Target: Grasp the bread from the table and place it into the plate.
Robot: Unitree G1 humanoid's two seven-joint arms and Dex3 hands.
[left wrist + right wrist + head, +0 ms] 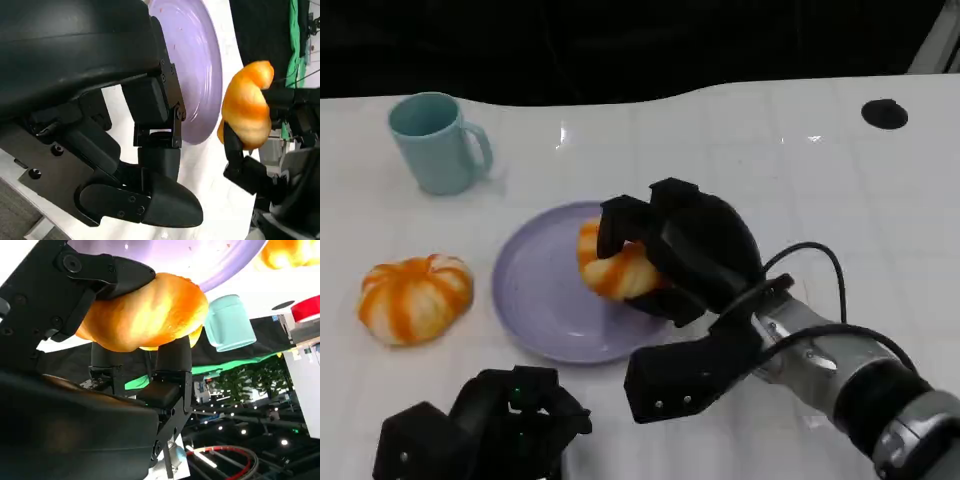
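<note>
My right hand (692, 250) grips an orange-and-white striped round bread (613, 272) from above, right over the purple plate (535, 295). I cannot tell whether the bread touches the plate. In the right wrist view the bread (145, 315) sits between the black fingers (107, 277), with the plate's rim (220, 262) just beyond it. The left wrist view shows the bread (247, 105) beside the plate (200, 65). My left hand (485, 430) lies at the near edge with its fingers curled in and nothing in them.
An orange-and-white striped round bun (415, 297) lies left of the plate. A teal mug (435, 140) stands at the back left. A small black disc (885, 113) sits at the far right. The table's far edge runs behind the mug.
</note>
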